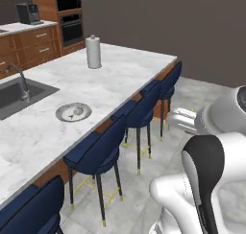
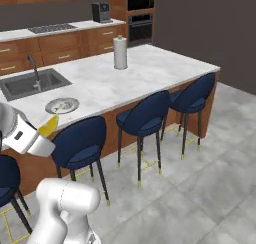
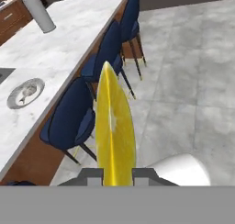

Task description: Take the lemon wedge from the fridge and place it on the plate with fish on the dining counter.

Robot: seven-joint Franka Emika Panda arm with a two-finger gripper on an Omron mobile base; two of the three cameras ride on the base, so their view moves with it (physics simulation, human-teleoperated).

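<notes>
Left base view: dining counter (image 1: pixel 110 79) runs from 7 o'clock up toward 1 o'clock, white marble with grey veins. Sink (image 1: pixel 19 96) set into it at 9 o'clock, tap (image 1: pixel 19 79) beside it. Plate with fish (image 1: pixel 73 111) sits near the counter's stool-side edge, just right of the sink; small pale piece on it. Paper towel roll (image 1: pixel 93 52) upright at 12 o'clock. Dark blue stools (image 1: pixel 98 151) line the counter's edge.

Right base view: gripper (image 2: pixel 50 125) at 9 o'clock, over the stools, short of the counter edge. Lemon wedge (image 2: pixel 49 125) sticks out of its tip, bright yellow. Plate just beyond it at 10 o'clock, apart from the wedge. Coffee machine (image 2: pixel 100 11) on the back counter at 11 o'clock.

Hand view: wedge stands tall at centre, 6 o'clock upward, pinched between the two fingertips (image 3: pixel 90 174) closed against its sides. Plate at 9 o'clock on the marble, well apart. Grey tiled floor (image 3: pixel 183 81) to the right.
</notes>
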